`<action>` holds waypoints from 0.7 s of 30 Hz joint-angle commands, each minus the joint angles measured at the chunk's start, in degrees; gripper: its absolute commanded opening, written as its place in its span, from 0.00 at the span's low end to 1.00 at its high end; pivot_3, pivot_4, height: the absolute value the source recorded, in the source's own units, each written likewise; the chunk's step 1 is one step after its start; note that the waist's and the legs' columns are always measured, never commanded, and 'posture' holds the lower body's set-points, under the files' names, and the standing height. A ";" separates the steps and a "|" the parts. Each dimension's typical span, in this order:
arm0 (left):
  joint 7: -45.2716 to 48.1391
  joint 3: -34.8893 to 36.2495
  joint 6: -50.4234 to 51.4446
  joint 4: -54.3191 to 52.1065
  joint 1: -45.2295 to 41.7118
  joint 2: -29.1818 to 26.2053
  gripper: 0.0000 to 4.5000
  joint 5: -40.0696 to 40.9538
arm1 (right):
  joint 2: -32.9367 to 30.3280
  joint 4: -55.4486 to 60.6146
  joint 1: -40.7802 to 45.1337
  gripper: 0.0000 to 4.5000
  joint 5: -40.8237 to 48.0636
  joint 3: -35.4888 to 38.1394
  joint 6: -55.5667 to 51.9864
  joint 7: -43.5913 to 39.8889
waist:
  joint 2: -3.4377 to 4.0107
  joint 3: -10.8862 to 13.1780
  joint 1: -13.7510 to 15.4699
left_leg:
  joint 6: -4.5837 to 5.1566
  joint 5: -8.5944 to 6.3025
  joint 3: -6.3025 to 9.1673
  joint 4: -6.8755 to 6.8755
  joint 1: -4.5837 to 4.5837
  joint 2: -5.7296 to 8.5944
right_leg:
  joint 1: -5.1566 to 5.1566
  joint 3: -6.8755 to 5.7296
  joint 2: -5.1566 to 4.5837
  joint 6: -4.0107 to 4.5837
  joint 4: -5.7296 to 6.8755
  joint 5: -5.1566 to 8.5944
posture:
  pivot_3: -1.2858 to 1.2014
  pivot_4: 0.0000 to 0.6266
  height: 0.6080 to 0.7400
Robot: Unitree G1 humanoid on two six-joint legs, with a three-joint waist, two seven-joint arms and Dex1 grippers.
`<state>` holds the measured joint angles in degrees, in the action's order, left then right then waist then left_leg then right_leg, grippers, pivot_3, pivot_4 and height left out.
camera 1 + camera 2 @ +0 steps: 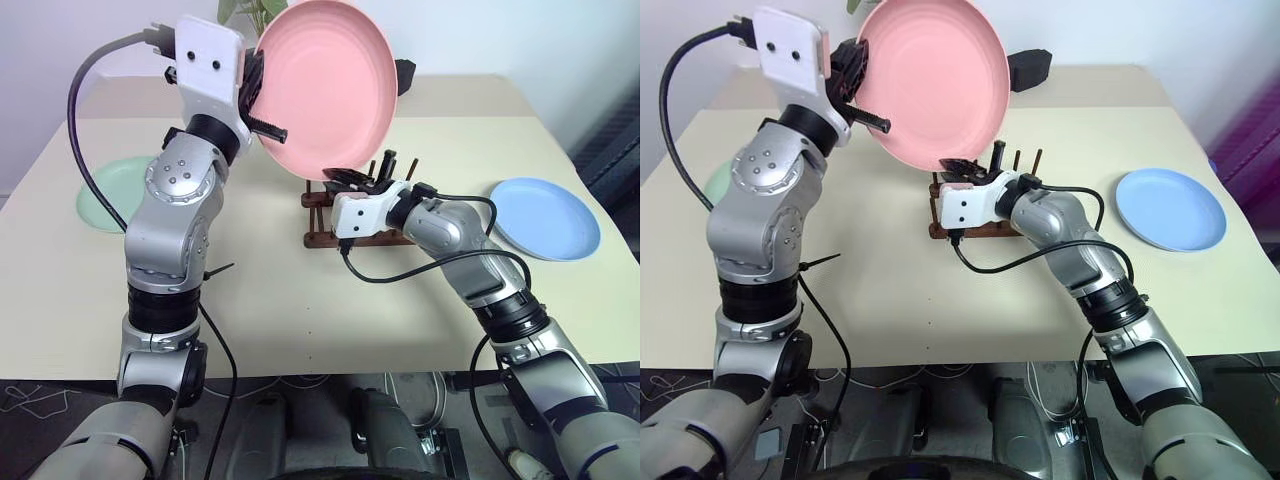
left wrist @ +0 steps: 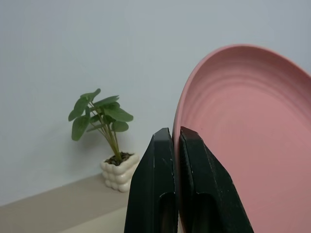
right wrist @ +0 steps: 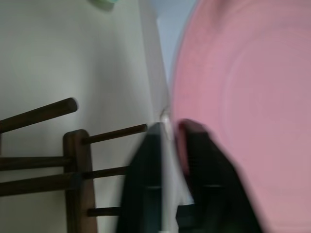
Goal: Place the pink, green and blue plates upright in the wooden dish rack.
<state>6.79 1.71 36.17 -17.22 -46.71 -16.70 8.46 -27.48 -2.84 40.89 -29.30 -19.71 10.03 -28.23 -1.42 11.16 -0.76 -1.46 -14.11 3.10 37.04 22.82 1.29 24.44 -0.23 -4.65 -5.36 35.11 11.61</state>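
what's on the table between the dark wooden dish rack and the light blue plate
Only the right arm, reaching in over bare tabletop. In the left eye view the dark-brown wooden dish rack stands mid-table, and the round light blue plate lies flat further right.

Head pair: high, looking forward and down over both arms to the table; the two views share the whole tabletop.
Left wrist: close behind the left hand, facing the back wall and the pink plate.
Right wrist: tight on the right hand, with the rack alongside.
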 commanded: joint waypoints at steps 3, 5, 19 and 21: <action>0.40 1.10 -0.70 -1.59 -0.37 1.05 0.00 0.78 | 0.14 1.58 0.69 0.01 -1.17 1.36 0.22 1.81 | 0.00 0.00 0.00 | 0.00 0.00 0.00 0.00 0.00 0.00 | 0.00 0.00 0.00 0.00 0.00 0.00 | 0.52 0.24 0.99; 0.71 1.59 -0.88 -1.36 -0.23 1.62 0.07 1.41 | -0.17 1.83 0.62 0.00 -1.91 1.33 0.54 2.13 | 0.00 0.00 0.02 | 0.00 0.00 -0.01 0.01 0.00 0.00 | 0.00 0.00 0.00 0.00 0.00 0.00 | 0.52 0.24 0.99; -2.73 17.21 -8.48 3.70 -3.25 1.58 0.99 8.31 | -3.17 3.62 0.87 0.00 3.24 8.62 2.68 4.31 | 0.00 0.00 0.01 | -0.01 0.01 -0.01 0.02 0.01 0.01 | 0.00 0.00 -0.01 0.00 0.00 0.00 | 0.52 0.24 0.99; 0.92 18.09 -9.36 4.66 -1.06 -1.74 0.99 9.22 | -2.84 5.14 -0.08 0.00 10.44 12.79 0.97 2.37 | 0.00 0.00 -0.01 | -0.01 0.01 -0.01 0.00 0.01 0.01 | 0.00 0.00 0.00 -0.01 0.00 0.00 | 0.52 0.24 0.99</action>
<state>5.26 18.81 28.49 -12.42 -48.60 -17.07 16.64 -30.16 -1.69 40.61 -24.44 -11.66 11.46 -25.39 -1.42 11.17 -0.77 -1.47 -14.11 3.09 37.04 22.82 1.30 24.44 -0.23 -4.66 -5.37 35.11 11.61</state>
